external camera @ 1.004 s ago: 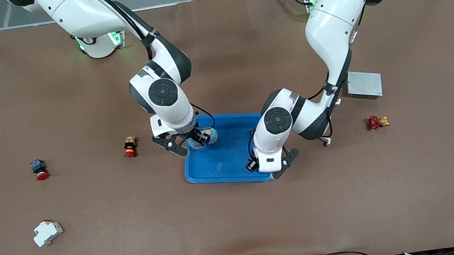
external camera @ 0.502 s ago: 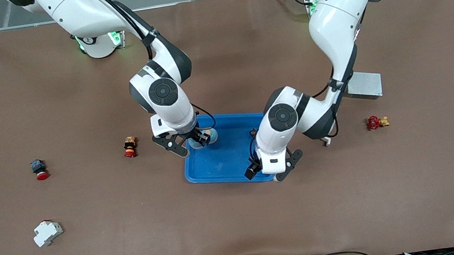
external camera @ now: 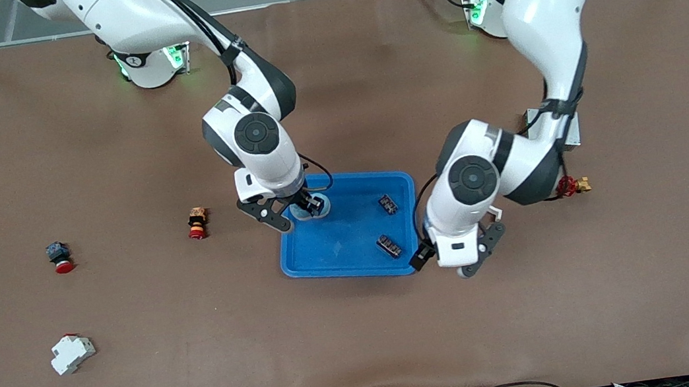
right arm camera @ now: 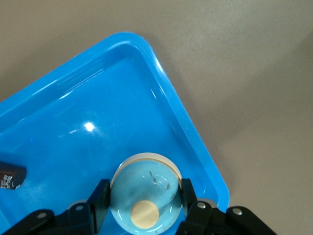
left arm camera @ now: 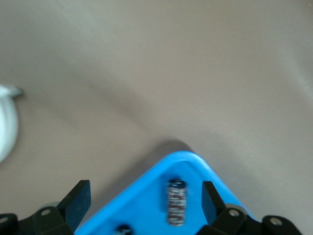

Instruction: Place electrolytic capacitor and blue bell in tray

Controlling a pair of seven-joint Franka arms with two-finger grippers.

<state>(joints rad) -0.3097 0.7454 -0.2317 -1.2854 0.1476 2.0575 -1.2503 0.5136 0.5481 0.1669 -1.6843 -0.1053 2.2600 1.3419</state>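
Over the blue tray (external camera: 338,247), at its edge toward the right arm's end of the table, the right gripper (external camera: 308,208) stands with its fingers closed on the blue bell (right arm camera: 145,196), dome up and well above the tray floor. Two dark electrolytic capacitors (external camera: 389,245) (external camera: 388,204) lie in the tray toward the left arm's end. The left gripper (external camera: 443,262) hangs over the table just outside the tray's corner, fingers (left arm camera: 77,201) spread and empty. Risks, as judged: the bell hangs close to the raised rim, so a release there could let it roll against the rim or tip onto it; the fingers, if lowered to open, could nudge the rim and shift the tray, setting the capacitors rolling. A red-capped push button (external camera: 196,223) lies on the table nearby, clear of both arms.
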